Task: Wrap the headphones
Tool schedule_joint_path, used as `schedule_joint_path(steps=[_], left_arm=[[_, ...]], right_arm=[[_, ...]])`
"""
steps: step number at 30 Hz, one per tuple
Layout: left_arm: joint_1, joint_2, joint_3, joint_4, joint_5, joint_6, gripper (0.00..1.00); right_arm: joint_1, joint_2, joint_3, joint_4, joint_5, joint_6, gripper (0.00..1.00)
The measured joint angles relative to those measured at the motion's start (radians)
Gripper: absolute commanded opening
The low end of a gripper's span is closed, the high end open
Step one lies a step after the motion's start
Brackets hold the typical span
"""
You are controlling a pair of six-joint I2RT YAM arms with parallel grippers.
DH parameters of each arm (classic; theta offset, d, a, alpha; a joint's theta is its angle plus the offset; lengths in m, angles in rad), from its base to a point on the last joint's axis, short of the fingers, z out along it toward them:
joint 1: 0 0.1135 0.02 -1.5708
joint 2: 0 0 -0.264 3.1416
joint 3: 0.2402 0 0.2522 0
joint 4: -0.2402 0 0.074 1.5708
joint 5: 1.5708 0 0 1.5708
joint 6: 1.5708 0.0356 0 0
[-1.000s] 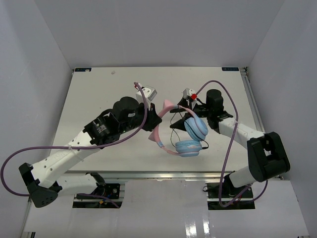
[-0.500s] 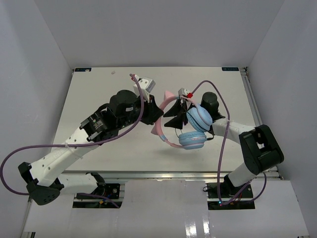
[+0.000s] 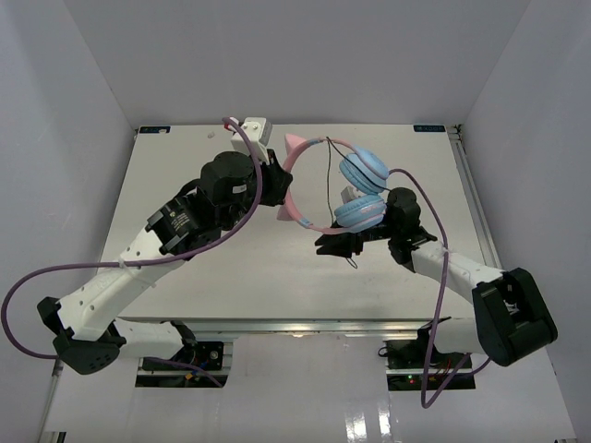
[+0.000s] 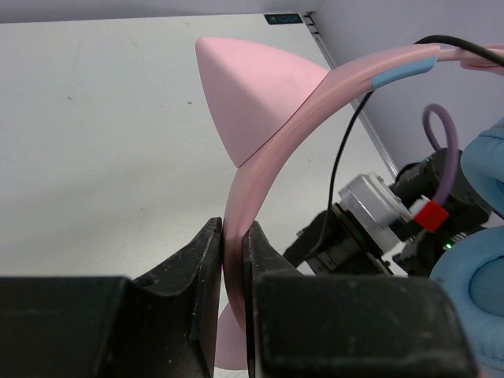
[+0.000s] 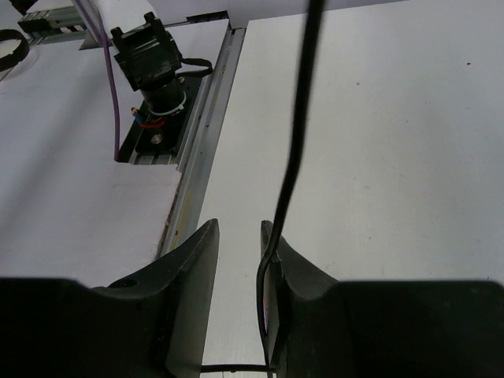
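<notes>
Table [image 3: 231, 277]: white and flat, with pale walls on the left, far and right sides.

Left arm [image 3: 138, 268]: reaches from the near-left corner toward the far middle. A purple cable [image 3: 37, 295] loops off it to the left.

Right arm [image 3: 452, 268]: comes in from the near right, pointing left toward the table centre.

Headphones [image 3: 362, 172]: held up off the table over the far middle, a little right of centre. The pink headband [image 3: 297, 210] arcs on the left side. Two light-blue ear cups sit on the right, one farther back than the other. The nearer cup is just above the right arm's wrist.

Left tool [image 4: 234, 236]: pressed together on the headband, one finger flat on each face of the pink strip, just under a cat-ear point [image 4: 252, 94].

Right tool [image 5: 239, 230]: fingers parted by a narrow gap, clamping nothing. It sits just near of the ear cups, well above the table.

Cord [image 5: 293, 150]: thin and black. It drops from the top of the headband through the open middle of the headphones and into the right tool's gap. There it lies along the inner face of one finger. A short run crosses the gap deeper in. In the top view, a small loop dangles just past the tool.
</notes>
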Motion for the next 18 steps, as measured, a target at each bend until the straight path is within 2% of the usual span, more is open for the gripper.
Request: schedule_joint_path(steps=[8, 12, 14, 18], left_arm=[[0.008, 0.065, 0.088, 0.003, -0.097, 0.005, 0.00], [0.015, 0.089, 0.104, 0.010, -0.106, 0.005, 0.00], [0.019, 0.092, 0.104, 0.011, -0.107, 0.004, 0.00], [0.026, 0.092, 0.102, 0.013, -0.114, -0.001, 0.00]], right_arm=[[0.000, -0.105, -0.040, -0.231, -0.074, -0.152, 0.56], [0.003, -0.134, -0.036, -0.360, -0.120, -0.239, 0.59], [0.007, -0.142, -0.028, -0.435, -0.124, -0.291, 0.56], [0.012, -0.155, -0.021, -0.532, -0.116, -0.362, 0.29]])
